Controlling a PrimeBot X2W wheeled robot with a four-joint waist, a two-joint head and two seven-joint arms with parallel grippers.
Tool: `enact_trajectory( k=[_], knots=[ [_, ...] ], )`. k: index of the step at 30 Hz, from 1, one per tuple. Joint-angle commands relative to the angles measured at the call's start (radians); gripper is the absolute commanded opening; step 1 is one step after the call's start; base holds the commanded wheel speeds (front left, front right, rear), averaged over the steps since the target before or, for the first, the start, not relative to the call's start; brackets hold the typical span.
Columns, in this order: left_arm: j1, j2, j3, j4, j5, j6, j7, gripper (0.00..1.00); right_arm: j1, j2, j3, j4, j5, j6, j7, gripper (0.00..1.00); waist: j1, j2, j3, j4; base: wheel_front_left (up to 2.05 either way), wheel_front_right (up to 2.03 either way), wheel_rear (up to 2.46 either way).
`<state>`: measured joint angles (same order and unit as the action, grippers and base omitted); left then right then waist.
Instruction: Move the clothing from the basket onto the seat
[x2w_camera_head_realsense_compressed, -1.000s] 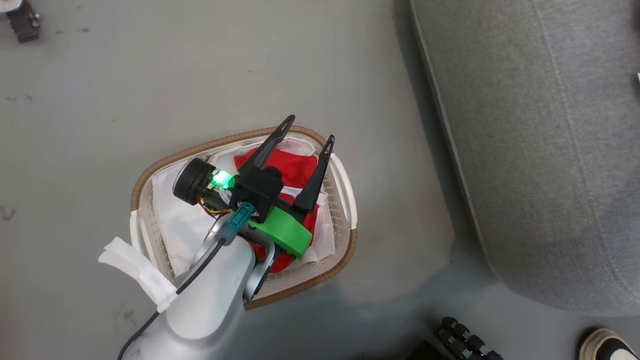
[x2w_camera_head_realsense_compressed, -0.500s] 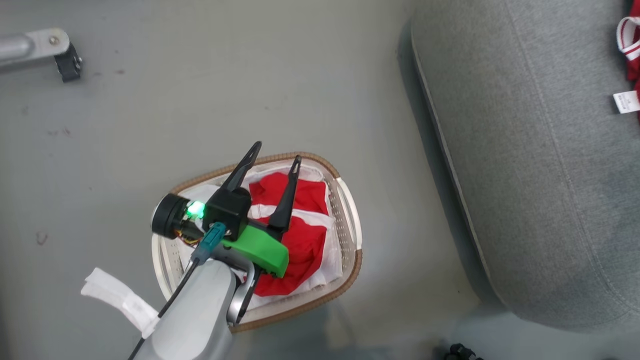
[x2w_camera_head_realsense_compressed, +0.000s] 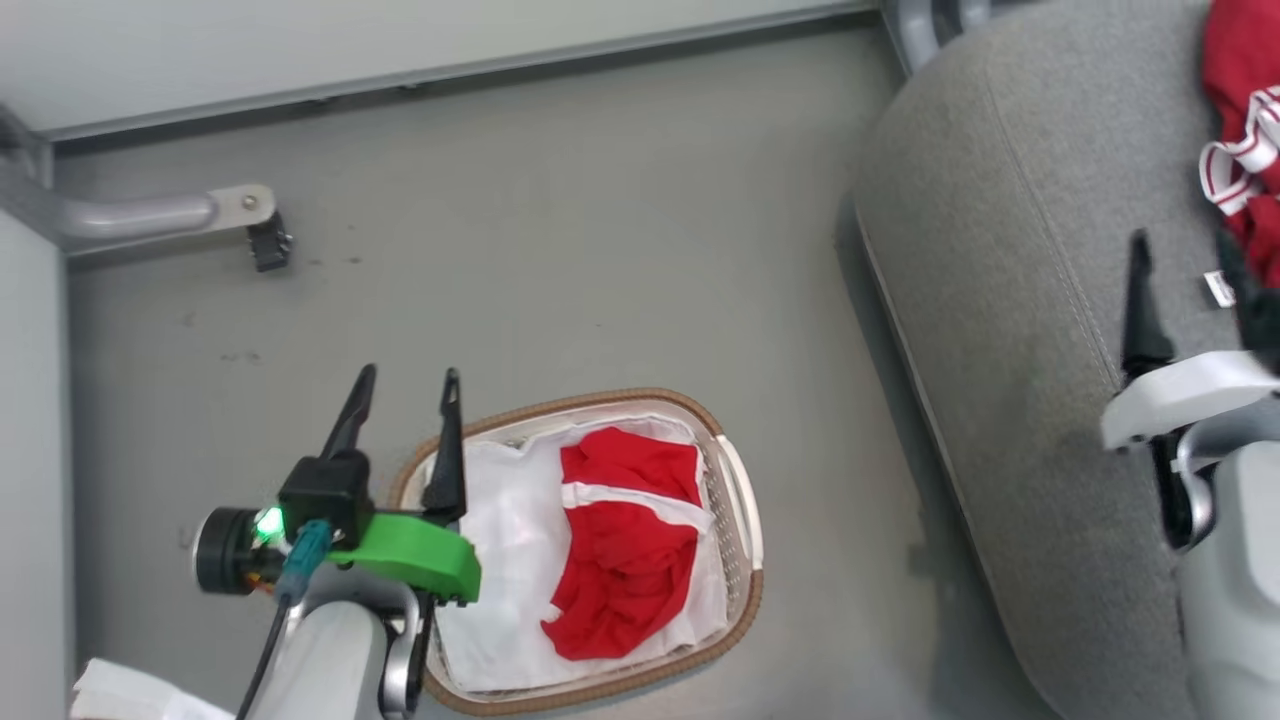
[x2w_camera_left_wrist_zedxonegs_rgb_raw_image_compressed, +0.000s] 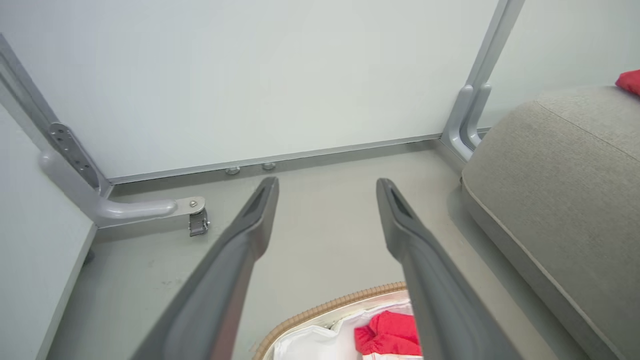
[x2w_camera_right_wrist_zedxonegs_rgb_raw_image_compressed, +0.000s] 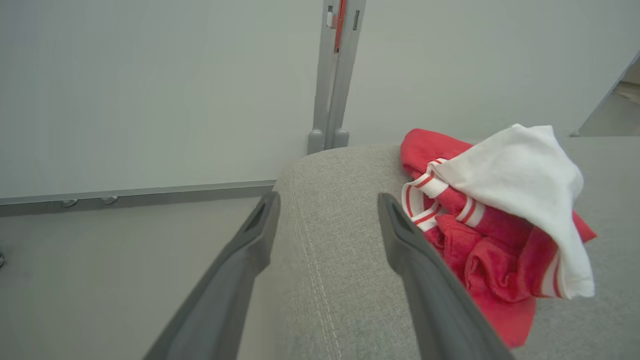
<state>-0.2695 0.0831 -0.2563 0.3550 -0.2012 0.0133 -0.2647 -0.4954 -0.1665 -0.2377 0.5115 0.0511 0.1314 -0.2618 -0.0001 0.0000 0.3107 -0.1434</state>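
One red garment (x2w_camera_head_realsense_compressed: 625, 545) lies bunched on the white liner (x2w_camera_head_realsense_compressed: 500, 570) in the basket (x2w_camera_head_realsense_compressed: 742, 610) on the floor, not yet moved. A striped red garment (x2w_camera_right_wrist_zedxonegs_rgb_raw_image_compressed: 480, 250) sits heaped on the grey sofa (x2w_camera_head_realsense_compressed: 1010, 350) under a white cloth (x2w_camera_right_wrist_zedxonegs_rgb_raw_image_compressed: 525, 175), so it is probably delivered. The right claw (x2w_camera_right_wrist_zedxonegs_rgb_raw_image_compressed: 328, 197) hangs over the sofa just beside the heap, spread, empty. The left claw (x2w_camera_head_realsense_compressed: 410, 373) is drawing away past the basket's left end, spread, empty, fingers aimed at the wall.

A smooth grey floor (x2w_camera_head_realsense_compressed: 600, 250), lightly scuffed, meets pale panel walls (x2w_camera_left_wrist_zedxonegs_rgb_raw_image_compressed: 250, 75) along a metal base rail (x2w_camera_left_wrist_zedxonegs_rgb_raw_image_compressed: 300, 156). A grey bracket (x2w_camera_head_realsense_compressed: 150, 212) with a small black foot (x2w_camera_head_realsense_compressed: 268, 245) juts out near the corner.
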Motion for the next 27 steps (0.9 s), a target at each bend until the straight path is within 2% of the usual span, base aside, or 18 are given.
enact_trajectory(
  k=[1,5,13,27],
  knots=[
    [0.028,0.002,0.026,-0.001,0.006,0.007,0.001,1.00,0.028,0.008,0.021,-0.010,0.013,-0.001,-0.004,1.00,0.0001,0.0000,-0.071,0.070,0.00,0.00,0.00],
    [0.064,0.002,0.103,-0.007,0.017,0.016,0.001,1.00,0.059,0.036,0.075,-0.041,0.037,-0.001,-0.005,1.00,0.0001,0.0000,-0.104,0.102,0.00,0.00,0.00],
    [0.127,-0.006,0.212,-0.008,0.050,0.009,0.001,1.00,0.143,0.076,0.117,-0.091,0.079,-0.001,-0.004,1.00,0.0001,0.0000,-0.157,0.137,0.00,0.00,0.00],
    [0.284,-0.029,0.285,0.003,0.065,-0.014,0.001,1.00,0.330,0.095,0.143,-0.083,0.091,-0.001,-0.005,1.00,0.0001,0.0000,-0.266,0.129,0.00,0.00,0.00]
  ],
)
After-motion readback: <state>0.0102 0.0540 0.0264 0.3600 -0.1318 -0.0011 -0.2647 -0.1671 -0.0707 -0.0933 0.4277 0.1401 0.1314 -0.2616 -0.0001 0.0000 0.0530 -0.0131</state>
